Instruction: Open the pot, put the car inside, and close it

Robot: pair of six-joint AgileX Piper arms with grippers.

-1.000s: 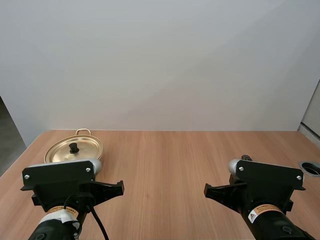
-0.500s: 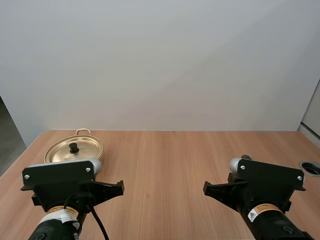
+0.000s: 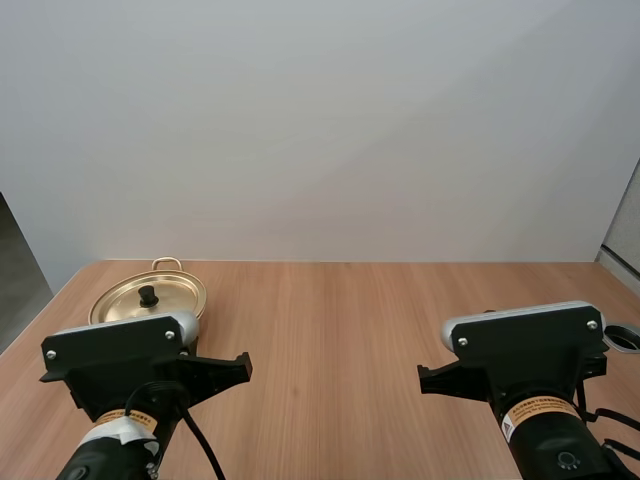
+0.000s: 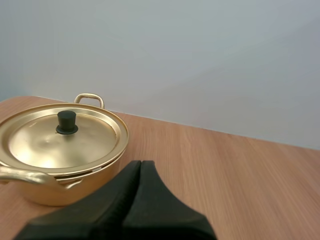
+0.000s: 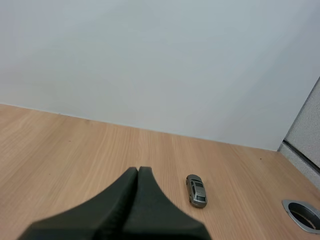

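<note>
A gold pot point(image 3: 148, 298) with its lid on stands at the table's far left. Seen from the left wrist, the pot point(image 4: 55, 175) sits just ahead of my left gripper point(image 4: 140, 167), whose fingers lie together as one dark wedge. The lid point(image 4: 60, 142) lies flat, with a black knob point(image 4: 66, 121) at its centre. A small grey toy car point(image 5: 196, 190) rests on the wood a short way ahead of my right gripper point(image 5: 138, 172), slightly to its side. That gripper is shut on nothing. Both arms point(image 3: 140, 365) point(image 3: 525, 355) hang over the table's near edge.
A round metal cable hole point(image 5: 302, 214) is set in the table near the right edge point(image 3: 625, 337), to the right of the car. Bare wood stretches between the pot and the car. A pale wall closes off the far side.
My right arm has lifted and tilted, so its wrist block now sits higher in the high view. The left arm has shifted only slightly. The pot has not moved.
</note>
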